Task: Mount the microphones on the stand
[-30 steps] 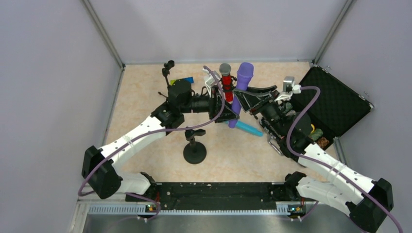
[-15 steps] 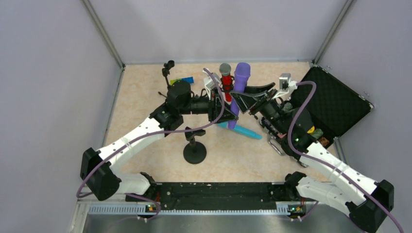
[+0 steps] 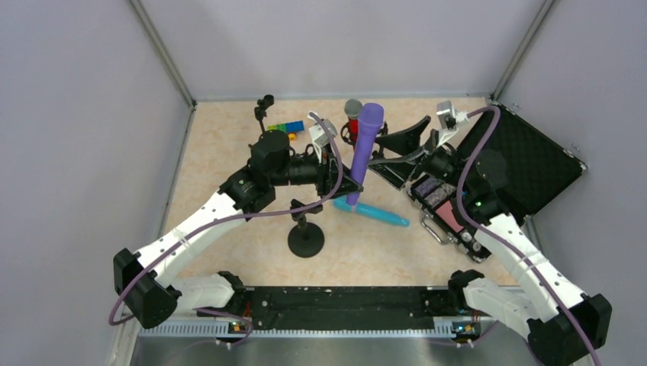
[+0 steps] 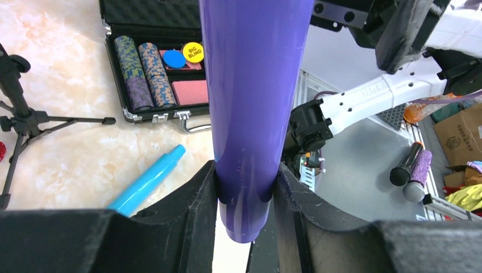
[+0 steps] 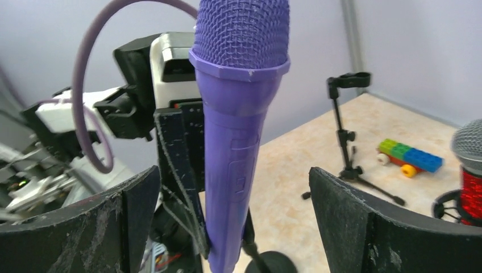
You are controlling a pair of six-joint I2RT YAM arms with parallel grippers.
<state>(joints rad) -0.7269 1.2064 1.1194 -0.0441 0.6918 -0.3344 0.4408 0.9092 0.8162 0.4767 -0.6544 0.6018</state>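
Left jaws pinch the purple mic (image 3: 365,149) near its tail, upright above the counter (image 3: 221,145). Right jaws are spread wide, on either side of it. Blue mic (image 3: 375,214) lies below; red mic (image 3: 352,108) stands behind.

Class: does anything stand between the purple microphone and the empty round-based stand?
Only the left arm's purple cable, which crosses the top of the round-based stand. The left gripper holds the purple microphone just right of that stand; the light-blue microphone lies farther right.
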